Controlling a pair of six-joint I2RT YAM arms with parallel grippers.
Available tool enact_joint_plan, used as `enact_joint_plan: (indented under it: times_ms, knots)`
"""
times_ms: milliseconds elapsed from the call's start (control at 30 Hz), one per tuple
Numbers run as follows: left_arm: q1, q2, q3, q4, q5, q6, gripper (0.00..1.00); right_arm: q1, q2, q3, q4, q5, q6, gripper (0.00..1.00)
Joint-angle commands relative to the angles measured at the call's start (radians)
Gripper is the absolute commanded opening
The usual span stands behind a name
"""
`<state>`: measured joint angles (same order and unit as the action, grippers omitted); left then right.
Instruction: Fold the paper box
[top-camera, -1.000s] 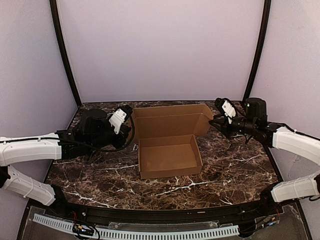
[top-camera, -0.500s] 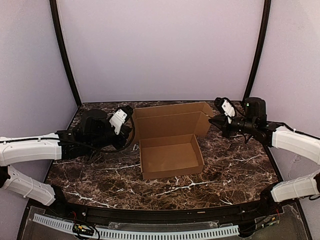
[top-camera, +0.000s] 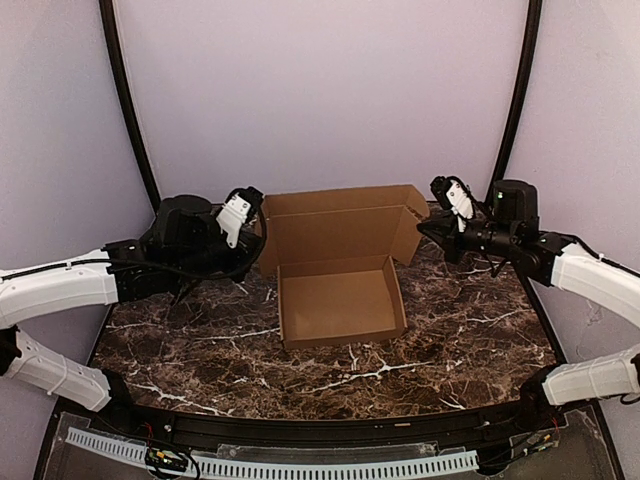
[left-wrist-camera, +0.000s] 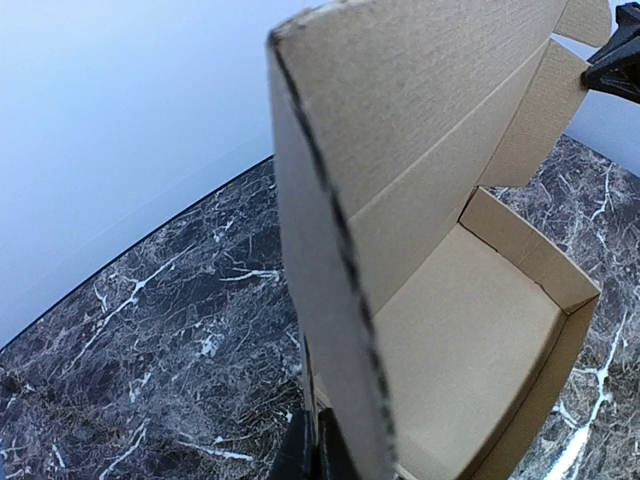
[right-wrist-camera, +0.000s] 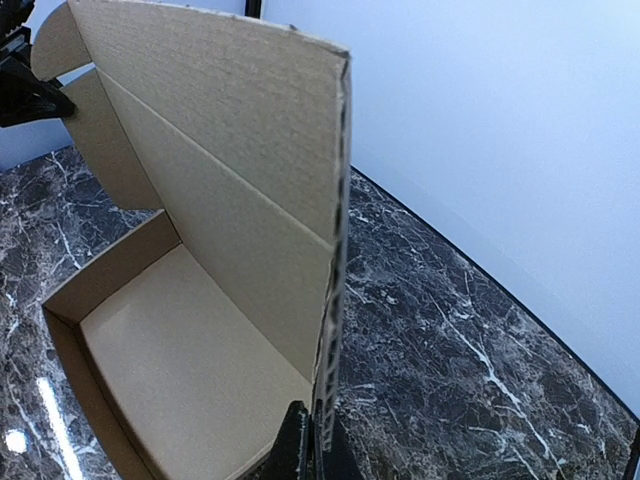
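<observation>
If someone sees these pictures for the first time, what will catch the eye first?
First, the brown paper box in the middle of the dark marble table, with its tray open and its lid raised at the far side. Then the two arms: the left gripper pinches the lid's left edge, and the right gripper pinches its right edge.

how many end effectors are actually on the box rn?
2. The left end effector is shut on the left edge of the box's raised lid. The right end effector is shut on the lid's right edge. None hidden.
</observation>
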<state>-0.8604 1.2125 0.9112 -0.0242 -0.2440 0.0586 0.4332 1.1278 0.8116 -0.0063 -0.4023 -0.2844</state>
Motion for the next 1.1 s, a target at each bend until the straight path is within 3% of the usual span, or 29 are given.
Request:
enact_joint_plan:
  times_ms: [0,600,1067]
  knots:
    - [-0.003,0.027,0.070,-0.071,0.067,-0.051,0.01,0.070,-0.030,0.063,-0.069,0.046,0.090,0.00]
    - [-0.003,0.143,0.142,-0.094,0.149,-0.288,0.01,0.303,-0.008,0.103,-0.145,0.392,0.398,0.00]
    - [-0.008,0.206,0.132,-0.064,0.203,-0.412,0.01,0.495,0.019,0.011,-0.101,0.657,0.479,0.00]
